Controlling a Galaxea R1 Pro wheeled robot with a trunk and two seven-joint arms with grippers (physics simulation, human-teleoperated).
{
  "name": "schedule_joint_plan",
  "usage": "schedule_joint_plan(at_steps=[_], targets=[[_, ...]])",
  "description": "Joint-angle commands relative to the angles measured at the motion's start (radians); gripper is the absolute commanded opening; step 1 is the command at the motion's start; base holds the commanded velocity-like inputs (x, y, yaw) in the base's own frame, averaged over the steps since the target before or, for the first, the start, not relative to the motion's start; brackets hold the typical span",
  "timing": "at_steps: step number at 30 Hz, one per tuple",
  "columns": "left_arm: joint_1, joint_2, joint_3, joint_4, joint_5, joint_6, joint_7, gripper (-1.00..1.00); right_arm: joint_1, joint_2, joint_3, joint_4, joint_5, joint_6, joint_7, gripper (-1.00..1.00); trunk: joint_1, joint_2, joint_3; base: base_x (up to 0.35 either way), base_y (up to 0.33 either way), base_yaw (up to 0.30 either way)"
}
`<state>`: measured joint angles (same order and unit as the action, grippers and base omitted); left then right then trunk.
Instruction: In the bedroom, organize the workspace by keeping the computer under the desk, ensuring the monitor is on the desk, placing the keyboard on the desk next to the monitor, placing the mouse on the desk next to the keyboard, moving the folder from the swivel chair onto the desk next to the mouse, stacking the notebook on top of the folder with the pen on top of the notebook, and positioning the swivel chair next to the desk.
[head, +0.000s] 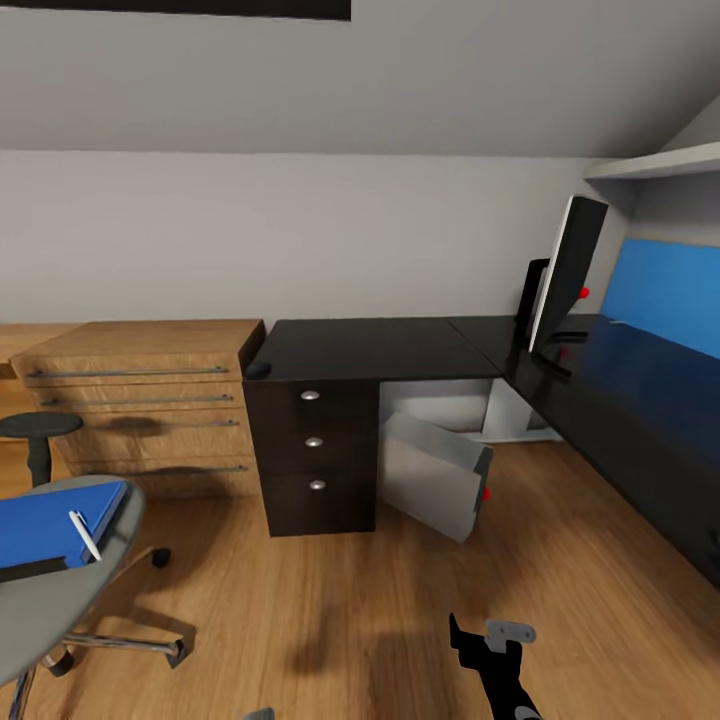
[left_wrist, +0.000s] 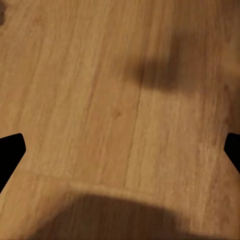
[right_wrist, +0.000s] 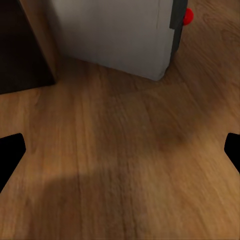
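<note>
The black desk (head: 380, 348) stands ahead, with the monitor (head: 565, 275) upright on its right wing. The grey computer (head: 432, 476) sits tilted on the floor under the desk and shows close in the right wrist view (right_wrist: 115, 35). A small dark mouse (head: 258, 369) lies at the desk's left edge. At lower left, the swivel chair (head: 60, 610) carries the blue folder (head: 45, 522) with the white pen (head: 85, 535) on it. The keyboard and notebook are out of view. My right gripper (head: 488, 637) (right_wrist: 120, 150) and left gripper (left_wrist: 120, 150) hang open over bare wood floor.
A light wooden drawer chest (head: 140, 400) stands left of the desk, with the swivel chair's black armrest in front of it. A blue wall panel (head: 665, 290) and a white shelf (head: 650, 160) sit above the desk's right wing. Open floor (head: 330, 610) lies between me and the desk.
</note>
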<state>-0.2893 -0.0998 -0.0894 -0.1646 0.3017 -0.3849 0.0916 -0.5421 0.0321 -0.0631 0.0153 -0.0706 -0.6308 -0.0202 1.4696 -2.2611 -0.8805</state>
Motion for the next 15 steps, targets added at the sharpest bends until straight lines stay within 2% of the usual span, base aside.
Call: schedule_joint_plan(at_steps=[1, 8, 11, 12, 15], targets=[[-0.001, 0.0, -0.009, 0.0, 0.005, -0.003, 0.007, 1.0, -0.001, 0.0, -0.006, 0.002, -0.001, -0.004, 0.002, 1.0, 0.004, -0.008, -0.004, 0.0, 0.0, 0.0], [-0.001, 0.001, -0.011, 0.0, 0.007, 0.0, 0.007, 1.0, -0.001, 0.0, -0.006, 0.0, -0.001, -0.004, 0.0, 1.0, 0.031, -0.057, -0.026, 0.0, 0.0, 0.0], [-0.001, 0.004, -0.01, -0.047, 0.008, 0.005, 0.012, 1.0, -0.001, 0.0, -0.006, -0.001, 0.0, -0.047, 0.0, 1.0, 0.042, -0.078, -0.035, 0.0, 0.0, 0.0], [-0.001, 0.005, -0.01, -0.102, 0.008, 0.027, 0.018, 1.0, -0.001, 0.001, -0.006, -0.002, 0.0, -0.085, -0.001, 1.0, 0.046, -0.085, -0.039, 0.0, 0.0, 0.0], [-0.001, 0.001, -0.01, -0.142, 0.007, 0.094, 0.031, 1.0, -0.001, 0.001, -0.007, -0.014, -0.001, -0.101, -0.005, 1.0, 0.057, -0.106, -0.048, 0.0, 0.0, 0.0]])
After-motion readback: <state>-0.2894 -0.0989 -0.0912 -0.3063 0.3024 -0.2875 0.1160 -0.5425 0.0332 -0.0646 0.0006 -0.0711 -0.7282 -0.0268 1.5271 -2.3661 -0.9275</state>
